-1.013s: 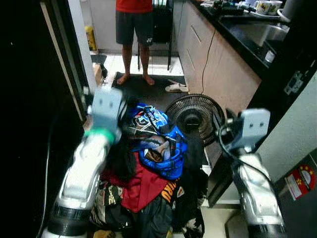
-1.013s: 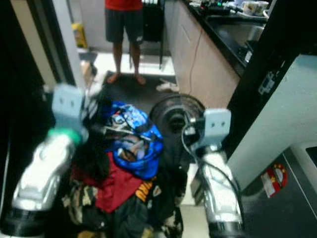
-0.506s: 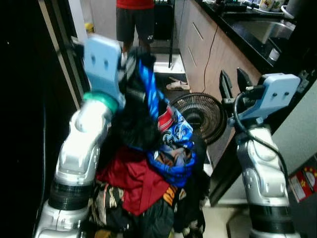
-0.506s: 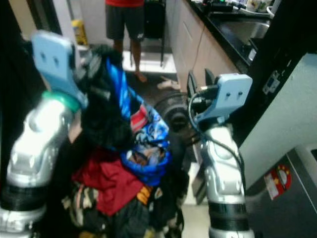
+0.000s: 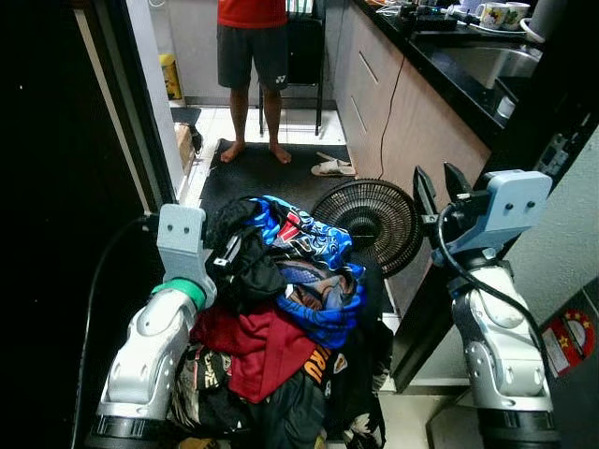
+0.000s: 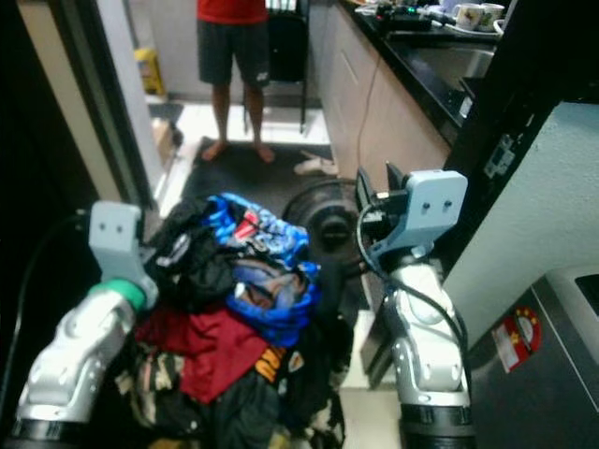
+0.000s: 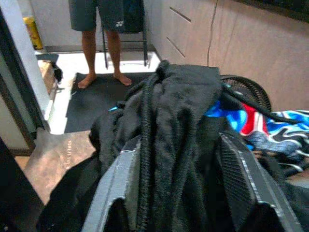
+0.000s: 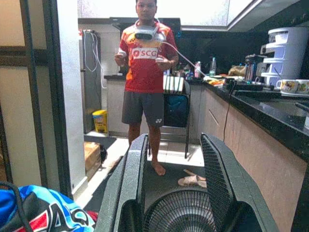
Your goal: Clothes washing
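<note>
Left hand (image 7: 178, 193): fingers open around black garment (image 7: 169, 121), atop clothes pile (image 5: 281, 337) on the floor. Blue patterned garment (image 5: 314, 248) just beside the hand, toward the floor fan (image 5: 367, 224). Right hand (image 5: 438, 187): fingers spread, grasping nothing, raised near the fan. Person (image 8: 145, 72) stands beyond, by the counter (image 5: 449, 56).

A heap of clothes (image 5: 281, 355) lies on the floor beside a doorway. A crumpled blue patterned garment (image 5: 314, 271) tops it, over a red shirt (image 5: 257, 351). A black garment (image 7: 169, 125) bunches at the heap's left.
</note>
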Tool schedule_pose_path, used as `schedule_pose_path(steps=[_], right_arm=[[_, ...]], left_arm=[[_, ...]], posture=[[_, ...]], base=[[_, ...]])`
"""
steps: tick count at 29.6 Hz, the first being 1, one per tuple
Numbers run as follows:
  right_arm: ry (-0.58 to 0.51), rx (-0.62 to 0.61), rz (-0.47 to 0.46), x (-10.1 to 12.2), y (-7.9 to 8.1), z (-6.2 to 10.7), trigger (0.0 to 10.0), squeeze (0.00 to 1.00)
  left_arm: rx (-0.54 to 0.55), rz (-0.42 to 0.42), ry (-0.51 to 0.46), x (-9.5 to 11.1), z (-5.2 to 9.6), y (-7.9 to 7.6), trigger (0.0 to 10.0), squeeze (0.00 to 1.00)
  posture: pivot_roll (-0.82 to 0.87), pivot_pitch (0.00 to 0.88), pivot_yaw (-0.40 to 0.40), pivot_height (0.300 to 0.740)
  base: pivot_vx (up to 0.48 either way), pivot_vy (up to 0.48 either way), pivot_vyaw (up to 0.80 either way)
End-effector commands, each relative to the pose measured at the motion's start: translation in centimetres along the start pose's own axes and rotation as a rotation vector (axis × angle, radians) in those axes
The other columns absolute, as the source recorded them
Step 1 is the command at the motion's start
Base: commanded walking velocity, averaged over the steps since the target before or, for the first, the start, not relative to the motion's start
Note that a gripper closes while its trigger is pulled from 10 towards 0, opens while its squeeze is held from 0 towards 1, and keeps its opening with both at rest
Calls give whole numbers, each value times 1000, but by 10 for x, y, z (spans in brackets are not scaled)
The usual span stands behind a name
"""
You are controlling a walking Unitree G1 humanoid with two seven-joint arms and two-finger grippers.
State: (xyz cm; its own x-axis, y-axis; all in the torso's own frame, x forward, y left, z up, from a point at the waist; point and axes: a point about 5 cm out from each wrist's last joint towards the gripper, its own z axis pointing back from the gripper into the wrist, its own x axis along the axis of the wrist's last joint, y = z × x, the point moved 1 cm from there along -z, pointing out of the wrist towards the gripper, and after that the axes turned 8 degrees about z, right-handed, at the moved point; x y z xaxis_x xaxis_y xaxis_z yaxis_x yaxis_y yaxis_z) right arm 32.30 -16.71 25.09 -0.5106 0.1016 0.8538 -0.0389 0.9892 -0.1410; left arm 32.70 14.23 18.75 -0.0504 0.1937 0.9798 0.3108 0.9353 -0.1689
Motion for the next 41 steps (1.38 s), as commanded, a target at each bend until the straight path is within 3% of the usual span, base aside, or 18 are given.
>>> schedule_pose_path(steps=[1, 6, 9, 13, 15, 18, 21, 22, 23, 24, 28, 33, 34, 36, 37, 38, 39, 41], right_arm=[[12, 5, 8, -1, -1, -1, 10000, 0], [17, 3, 8, -2, -1, 1, 10000, 0], [28, 1, 2, -4, 0, 3, 10000, 0], [33, 4, -1, -5, 0, 3, 10000, 0], [37, 7, -3, -6, 2, 3, 10000, 0], [42, 10, -5, -7, 3, 4, 10000, 0], [42, 10, -5, -7, 3, 4, 10000, 0], [46, 9, -5, -8, 4, 5, 10000, 0], [46, 9, -5, -8, 4, 5, 10000, 0], [52, 7, -4, -9, 3, 6, 10000, 0], [64, 2, -3, -11, 3, 10, 10000, 0], [66, 1, -2, -11, 3, 11, 10000, 0], [68, -1, -1, -11, 2, 11, 10000, 0], [68, -1, -1, -11, 2, 11, 10000, 0], [69, -4, 0, -11, 1, 12, 10000, 0], [69, -4, 0, -11, 1, 12, 10000, 0], [70, -4, 1, -11, 1, 12, 10000, 0], [73, -2, -1, -11, 1, 12, 10000, 0]], left_arm=[[-47, -10, -19, 5, 2, -7, 10000, 1000], [-100, -1, -39, 14, 5, -16, 10000, 1000], [-70, 94, -16, 11, -10, -14, 10000, 1000], [-69, 143, 13, 7, -20, -17, 10000, 1000], [-61, 196, 77, 1, -34, -23, 10000, 1000], [-36, 227, 189, -10, -48, -29, 10000, 1000], [-36, 227, 189, -10, -48, -29, 10000, 1000], [8, 236, 238, -14, -55, -24, 10000, 443], [8, 236, 238, -14, -55, -24, 10000, 443], [71, 267, 274, -17, -61, -14, 10000, 0], [174, 377, 321, -18, -67, 6, 10000, 0], [193, 427, 349, -21, -67, 11, 10000, 0], [196, 455, 386, -29, -61, 14, 9412, 0], [196, 455, 386, -29, -61, 14, 9412, 0], [205, 470, 432, -41, -51, 16, 8196, 0], [205, 470, 432, -41, -51, 16, 8196, 0], [214, 481, 468, -52, -42, 18, 5294, 0], [235, 487, 509, -65, -29, 22, 3608, 0]], posture=[[-64, 38, -7, 740], [-67, 45, -4, 740], [-65, 56, -6, 740], [-62, 65, -9, 740], [-61, 69, -8, 740], [-73, 82, -5, 740], [-73, 82, -5, 740], [-76, 90, -1, 740], [-76, 90, -1, 740], [-79, 95, 3, 740], [-82, 101, 5, 740], [-84, 101, 7, 740], [-84, 102, 8, 740], [-84, 102, 8, 740], [-82, 107, 5, 740], [-82, 107, 5, 740], [-80, 107, 4, 740], [-74, 108, -2, 740]], base=[[0, 0, 0], [0, 0, 0], [0, 0, 0], [0, 0, 0], [0, 0, 0], [0, 0, 0], [0, 0, 0], [0, 0, 0], [0, 0, 0], [0, 0, 0], [0, 0, 0], [0, 0, 0], [0, 0, 0], [0, 0, 0], [0, 0, 0], [0, 0, 0], [0, 0, 0], [0, 0, 0]])
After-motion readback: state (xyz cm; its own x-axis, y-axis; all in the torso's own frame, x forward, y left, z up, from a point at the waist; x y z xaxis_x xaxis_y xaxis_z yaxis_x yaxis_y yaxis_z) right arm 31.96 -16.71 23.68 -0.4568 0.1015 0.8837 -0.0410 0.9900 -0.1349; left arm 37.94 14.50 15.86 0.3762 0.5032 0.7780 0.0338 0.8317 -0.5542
